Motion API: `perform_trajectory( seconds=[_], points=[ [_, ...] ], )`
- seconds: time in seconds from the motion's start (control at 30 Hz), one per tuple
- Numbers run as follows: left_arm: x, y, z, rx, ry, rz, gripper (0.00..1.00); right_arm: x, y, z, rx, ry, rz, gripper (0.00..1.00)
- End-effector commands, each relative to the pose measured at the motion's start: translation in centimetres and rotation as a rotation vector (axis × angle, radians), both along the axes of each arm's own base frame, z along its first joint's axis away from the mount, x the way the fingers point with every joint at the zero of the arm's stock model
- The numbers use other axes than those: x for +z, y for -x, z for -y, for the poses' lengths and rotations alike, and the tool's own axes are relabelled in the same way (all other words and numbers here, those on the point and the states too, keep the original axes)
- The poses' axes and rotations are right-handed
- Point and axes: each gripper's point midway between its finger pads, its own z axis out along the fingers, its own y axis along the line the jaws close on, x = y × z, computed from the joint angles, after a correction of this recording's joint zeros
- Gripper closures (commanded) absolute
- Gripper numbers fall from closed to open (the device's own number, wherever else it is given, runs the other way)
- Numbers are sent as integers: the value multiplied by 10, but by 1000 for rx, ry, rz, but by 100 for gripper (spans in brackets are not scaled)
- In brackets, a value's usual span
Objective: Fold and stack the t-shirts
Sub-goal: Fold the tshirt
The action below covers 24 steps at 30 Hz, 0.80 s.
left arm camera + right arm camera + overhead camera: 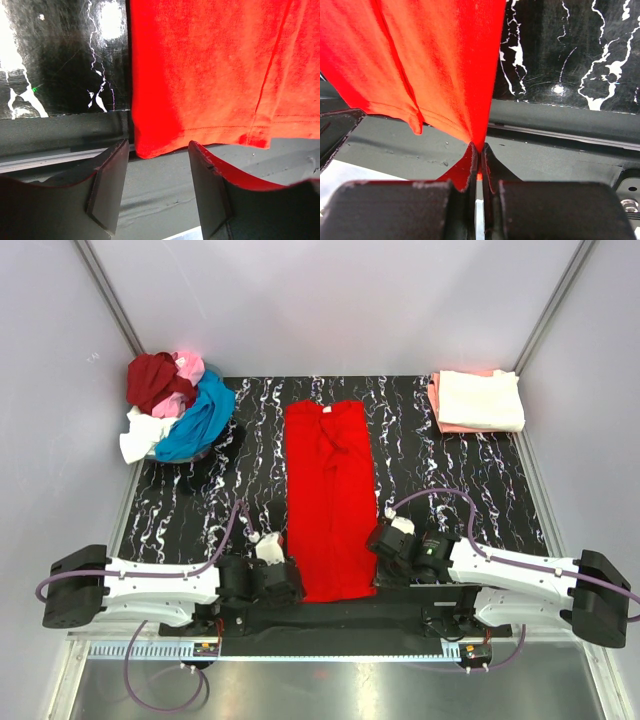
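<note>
I'm seeing the bright red t-shirt (330,498) lying as a long narrow strip mid-frame in the top view. Its long axis is running top to bottom, collar pointing at the top, hem at the bottom edge of the table (450,490). My right gripper (479,150) is pinching the hem's right corner, fingers pressed together. My left gripper (156,167) is sitting spread, the hem's left corner showing just above the gap.

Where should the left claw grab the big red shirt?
Grip the bright red shirt at its near-left hem corner, coming from the near side: that corner overhangs the mat, before the open left gripper. The right gripper pinches the other corner.
</note>
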Motion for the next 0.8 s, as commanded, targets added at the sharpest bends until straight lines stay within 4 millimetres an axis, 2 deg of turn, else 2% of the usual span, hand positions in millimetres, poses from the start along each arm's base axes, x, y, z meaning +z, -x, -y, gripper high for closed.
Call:
perform_trajectory(
  seconds=[0.0, 0.3, 0.4, 0.47, 0.53, 0.67, 0.7, 0.77],
  points=[
    [8, -9, 12, 22, 40, 42, 44, 2, -2, -1, 9, -16, 29, 100],
    [-4, -7, 13, 12, -55, 16, 45, 3, -3, -2, 16, -20, 31, 100],
    [-4, -8, 16, 2, -57, 21, 56, 3, -2, -2, 16, -26, 33, 100],
    [-1, -9, 21, -7, -33, 29, 69, 2, -2, -2, 16, -25, 32, 100],
    [-1, -8, 22, -24, -24, 32, 74, 2, -2, -3, 17, -26, 32, 100],
    [4, -8, 21, -21, -17, 37, 96, 2, -2, -3, 18, -23, 31, 100],
    [5, -8, 19, -18, -19, 39, 100, 3, -2, -3, 19, -24, 33, 100],
    [14, -6, 16, -12, -12, 41, 100, 5, -3, 0, 4, -19, 36, 100]
  ],
)
